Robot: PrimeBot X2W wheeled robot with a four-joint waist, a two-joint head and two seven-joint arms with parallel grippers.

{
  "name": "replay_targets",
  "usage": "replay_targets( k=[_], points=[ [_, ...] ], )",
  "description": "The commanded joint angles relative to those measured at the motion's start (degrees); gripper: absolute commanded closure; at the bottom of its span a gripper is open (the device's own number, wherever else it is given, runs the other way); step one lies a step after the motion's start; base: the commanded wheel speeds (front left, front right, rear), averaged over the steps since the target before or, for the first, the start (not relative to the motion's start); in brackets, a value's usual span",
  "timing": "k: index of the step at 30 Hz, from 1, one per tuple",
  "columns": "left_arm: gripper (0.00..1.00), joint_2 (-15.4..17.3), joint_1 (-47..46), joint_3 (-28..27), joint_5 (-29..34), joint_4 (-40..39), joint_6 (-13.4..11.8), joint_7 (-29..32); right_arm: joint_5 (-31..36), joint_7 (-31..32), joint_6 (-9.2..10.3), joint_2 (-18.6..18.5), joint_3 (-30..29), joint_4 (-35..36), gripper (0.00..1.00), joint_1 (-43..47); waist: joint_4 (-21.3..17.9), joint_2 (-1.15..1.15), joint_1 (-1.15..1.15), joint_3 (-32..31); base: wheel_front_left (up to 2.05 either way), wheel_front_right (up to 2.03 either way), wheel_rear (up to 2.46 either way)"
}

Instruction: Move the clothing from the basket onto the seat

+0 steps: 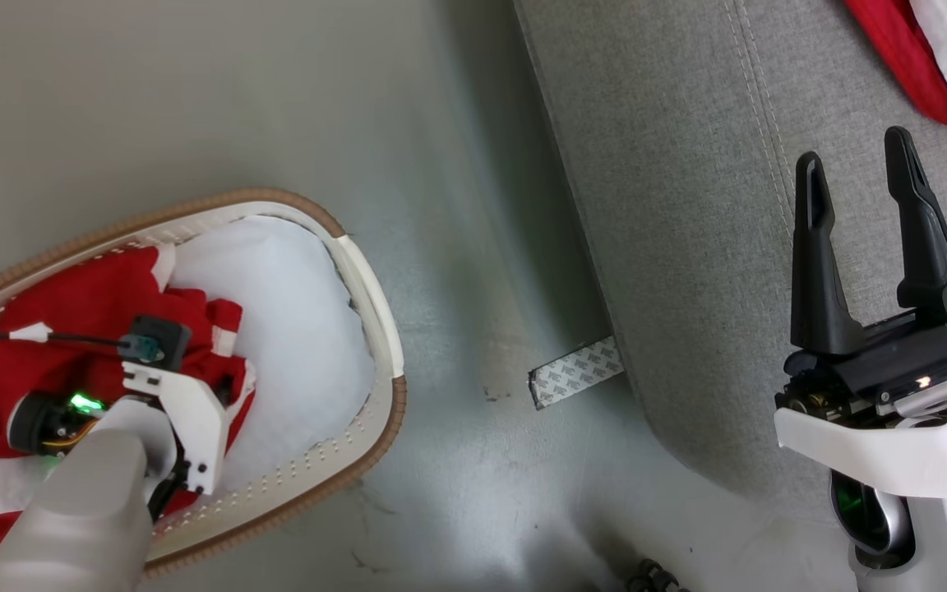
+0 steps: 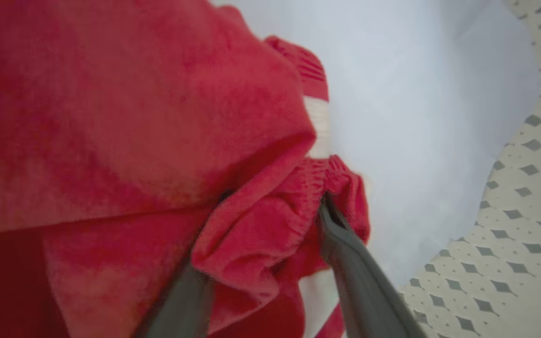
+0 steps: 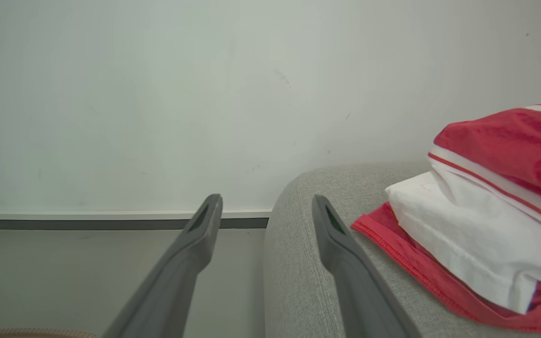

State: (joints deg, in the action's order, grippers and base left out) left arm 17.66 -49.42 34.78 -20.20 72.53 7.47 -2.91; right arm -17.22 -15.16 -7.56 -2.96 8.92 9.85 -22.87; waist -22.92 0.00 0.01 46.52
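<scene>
The basket [image 1: 375,329] is sitting on the floor [image 1: 194,99] at the left, with the seat [image 1: 687,247] standing to its right. In the basket, clothing [image 1: 87,304] is lying left of a cushion [image 1: 293,329], the left gripper [image 2: 275,202] straddling a fold. A garment [image 1: 901,57] is lying on the seat's far right, beyond the right gripper [image 1: 852,148].

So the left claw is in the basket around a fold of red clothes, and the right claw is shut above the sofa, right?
No: the right claw is open, plainly spread in the head view. Otherwise yes: left claw around red clothes in the basket, right claw above the sofa.
</scene>
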Motion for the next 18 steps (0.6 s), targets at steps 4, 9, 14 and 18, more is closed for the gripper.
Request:
replay_targets(
  k=[4,9,14,18],
  points=[
    [1.00,0.8,-0.7,0.5,-0.7,0.5,-0.1,-1.2,-0.6,0.0,0.14,0.1,-0.1,-0.1,0.00,-0.7,-0.3,0.00,-0.01,0.1,0.00,0.00,0.00],
    [1.00,0.2,-0.8,1.1,-1.1,0.7,0.0,-1.8,-0.7,0.0,0.14,0.1,-0.2,-0.8,0.00,-0.8,-0.1,0.00,-0.01,-0.6,0.00,0.00,0.00],
    [1.00,-0.6,-0.4,1.7,-1.8,0.9,0.0,-2.2,-0.2,0.0,0.14,0.1,-0.2,-1.3,0.00,-0.8,0.3,0.00,-0.01,-1.8,0.00,0.00,0.00],
    [1.00,-1.8,0.3,2.2,-2.9,0.9,0.0,-3.1,0.4,0.0,0.14,0.1,-0.2,-1.9,0.00,-0.8,0.7,0.00,-0.01,-3.7,0.00,0.00,0.00]
  ],
)
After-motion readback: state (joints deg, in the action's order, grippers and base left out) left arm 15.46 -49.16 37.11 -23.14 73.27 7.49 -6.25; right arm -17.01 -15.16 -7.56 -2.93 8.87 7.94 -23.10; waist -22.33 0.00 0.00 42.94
